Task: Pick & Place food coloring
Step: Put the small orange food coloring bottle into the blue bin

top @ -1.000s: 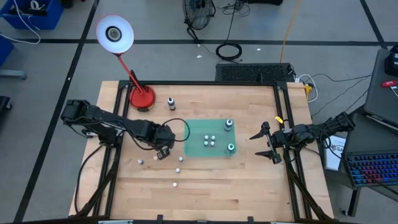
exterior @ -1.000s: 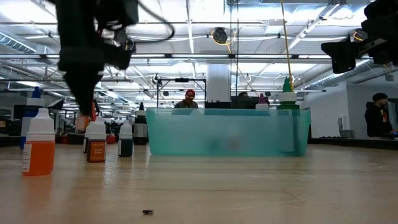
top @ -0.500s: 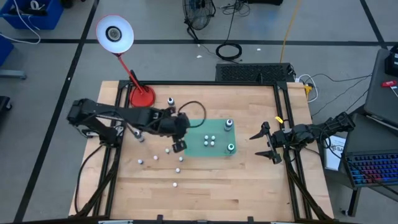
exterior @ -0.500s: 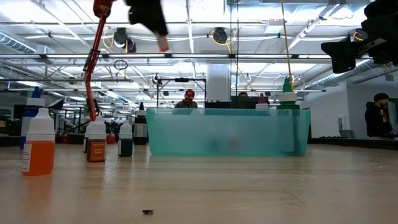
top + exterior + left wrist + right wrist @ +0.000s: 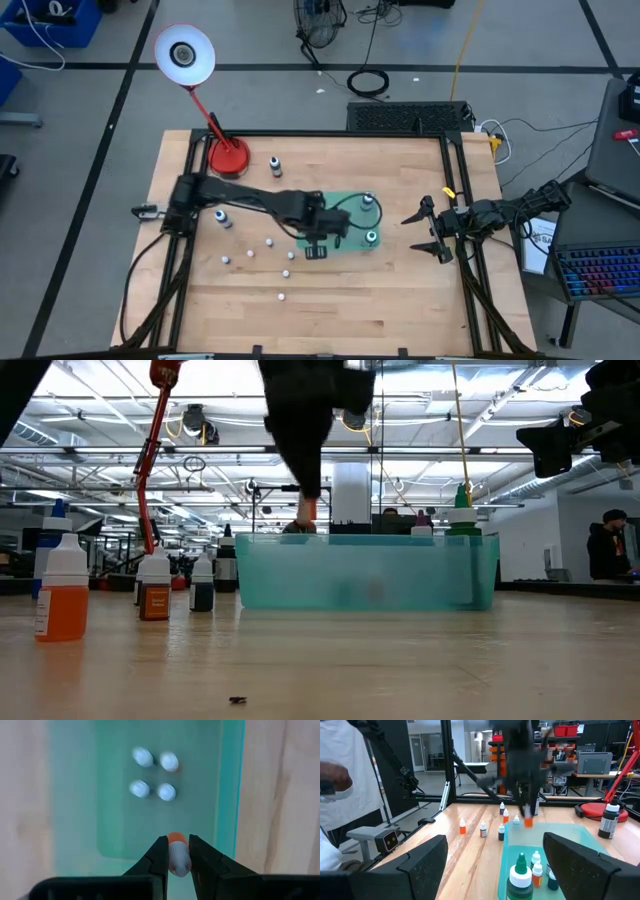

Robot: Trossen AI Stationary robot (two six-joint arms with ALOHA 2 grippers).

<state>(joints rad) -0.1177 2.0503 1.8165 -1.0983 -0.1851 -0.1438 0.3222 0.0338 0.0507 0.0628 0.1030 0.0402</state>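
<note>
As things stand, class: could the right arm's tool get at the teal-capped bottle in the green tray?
Probably yes. The right tool waits open beside the green tray, facing the teal-capped bottle at the near edge, with bare table between. The left tool works farther along.

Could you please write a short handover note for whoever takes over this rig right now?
Left pincer: shut on a small orange bottle, held over the green tray.
Right pincer: open, empty, waiting at the table's right edge.
Done: six bottles stand in the tray, four small and two larger.
Left: release the held bottle in the tray; then collect the loose small bottles on the wood, and the dark bottle near the red lamp base.
</note>
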